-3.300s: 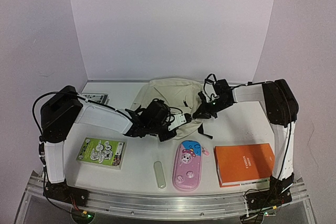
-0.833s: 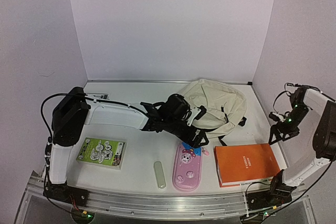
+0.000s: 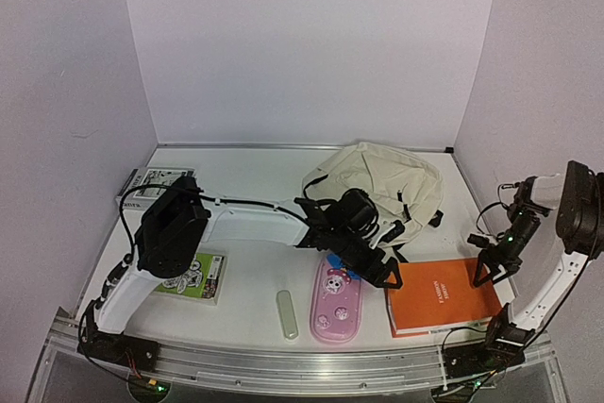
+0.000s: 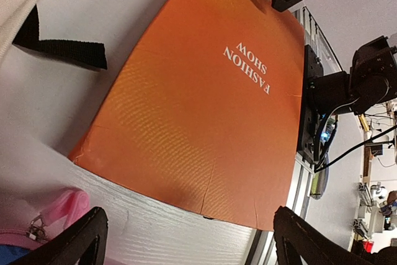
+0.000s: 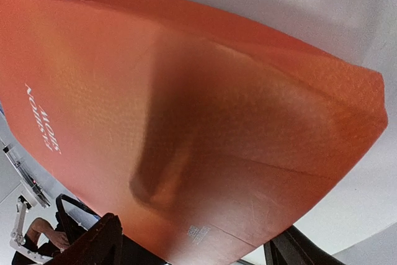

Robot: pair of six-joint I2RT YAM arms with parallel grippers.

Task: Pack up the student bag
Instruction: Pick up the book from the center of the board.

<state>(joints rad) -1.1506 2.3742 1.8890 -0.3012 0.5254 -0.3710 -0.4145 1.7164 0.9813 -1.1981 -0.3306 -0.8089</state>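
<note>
Top external view: the student bag [image 3: 387,181] is seen slumped at the back right of the desk [image 3: 245,271], apparently parked there while the orange book [image 3: 439,294] in front of it is fetched. The book is flanked by the left end effector [image 3: 382,273] at its left edge and the right end effector [image 3: 488,269] over its right edge, both spread wide and empty, which is judged a two-sided pickup. Since a moment earlier the bag has hardly been shifted, while the left end effector has been carried off the bag's near edge and the right one lowered toward the book.
</note>
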